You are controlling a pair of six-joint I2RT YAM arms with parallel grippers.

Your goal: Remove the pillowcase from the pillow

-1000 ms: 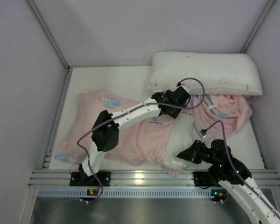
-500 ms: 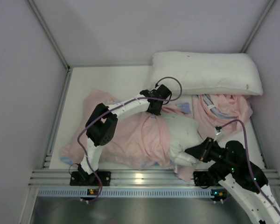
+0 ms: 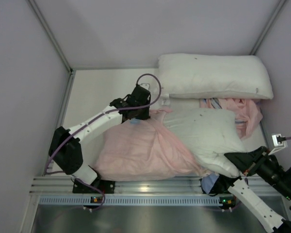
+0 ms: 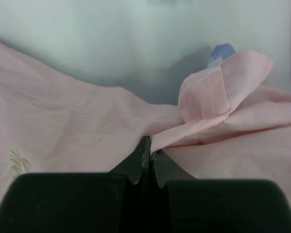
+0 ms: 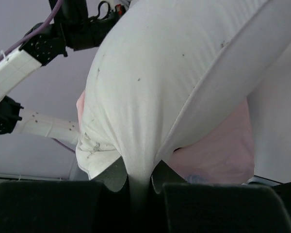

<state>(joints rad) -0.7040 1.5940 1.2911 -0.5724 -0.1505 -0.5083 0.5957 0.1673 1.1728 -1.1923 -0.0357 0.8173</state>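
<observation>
The pillowcase (image 3: 145, 150) lies pink side up across the table's near middle, bunched and creased. My left gripper (image 3: 137, 116) is at its far edge, shut on a folded pink hem (image 4: 194, 133), with the jaws pinched together (image 4: 148, 148). The white pillow (image 3: 208, 133) with tiny dark specks sticks out of the case to the right; its left end is still under the pink cloth. My right gripper (image 3: 231, 160) is shut on the pillow's near right corner, and white fabric (image 5: 155, 87) is drawn tight between its fingers (image 5: 138, 174).
A second white pillow (image 3: 213, 75) with a small corner tag lies along the back wall. Another crumpled pink cloth (image 3: 242, 109) lies at the right, behind the pillow. Side walls close in left and right, and a metal rail (image 3: 150, 187) runs along the near edge.
My left gripper shut on the pillowcase and pulled it left. My right gripper drew the pillow to the right, so much more of the white pillow now shows outside the case.
</observation>
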